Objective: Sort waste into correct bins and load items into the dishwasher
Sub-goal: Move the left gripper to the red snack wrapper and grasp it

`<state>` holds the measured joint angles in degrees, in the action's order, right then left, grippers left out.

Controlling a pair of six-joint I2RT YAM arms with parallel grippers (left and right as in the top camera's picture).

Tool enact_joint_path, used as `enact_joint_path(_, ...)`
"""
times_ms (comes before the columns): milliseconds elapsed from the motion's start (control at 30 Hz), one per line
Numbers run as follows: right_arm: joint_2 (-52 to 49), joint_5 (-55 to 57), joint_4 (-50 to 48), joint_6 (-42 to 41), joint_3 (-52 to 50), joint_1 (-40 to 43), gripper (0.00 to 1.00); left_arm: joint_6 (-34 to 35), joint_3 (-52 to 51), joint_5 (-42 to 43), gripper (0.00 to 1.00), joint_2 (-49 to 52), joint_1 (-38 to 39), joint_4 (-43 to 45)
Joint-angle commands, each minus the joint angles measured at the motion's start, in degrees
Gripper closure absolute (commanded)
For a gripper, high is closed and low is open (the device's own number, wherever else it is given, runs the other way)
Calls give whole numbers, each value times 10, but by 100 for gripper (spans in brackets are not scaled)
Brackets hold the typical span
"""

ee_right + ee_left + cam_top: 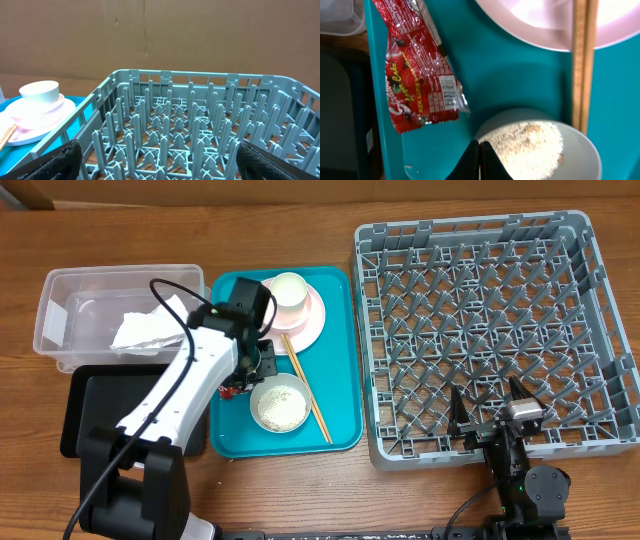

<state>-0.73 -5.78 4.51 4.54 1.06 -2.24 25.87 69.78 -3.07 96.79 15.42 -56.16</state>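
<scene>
Left claw (479, 147) closed, wrapper (417, 75) seemingly loose, wrist-view

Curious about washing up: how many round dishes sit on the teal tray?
4: pale pink round plate at back, pink bowl and cream cup on it, white bowl of rice nearer; arm may hide others.

I'm getting bright, even light from above on the table (300, 485), and it is throwing only soft shadows. In my left wrist view glare is washing out the pink plate (530, 25) and glinting off the wrapper (417, 80). In my right wrist view the jaws are blurring darkly in the bottom corners.
</scene>
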Motion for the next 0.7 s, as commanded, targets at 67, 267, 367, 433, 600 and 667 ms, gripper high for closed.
enact_joint_path(67,6,-3,-3,2,-6,2,0,53,-34,-64,86,-2,2,42)
enact_joint_path(267,6,-3,-3,2,-6,2,0,55,-48,-81,72,1,3,74)
enact_joint_path(367,6,-3,-3,2,-6,2,0,58,-48,-86,70,5,2,80)
enact_joint_path(433,6,-3,-3,2,-6,2,0,66,-48,-96,69,11,3,85)
enact_joint_path(600,6,-3,-3,2,-6,2,0,68,-48,-96,68,34,3,97)
enact_joint_path(667,6,-3,-3,2,-6,2,0,68,-48,-96,68,47,2,102)
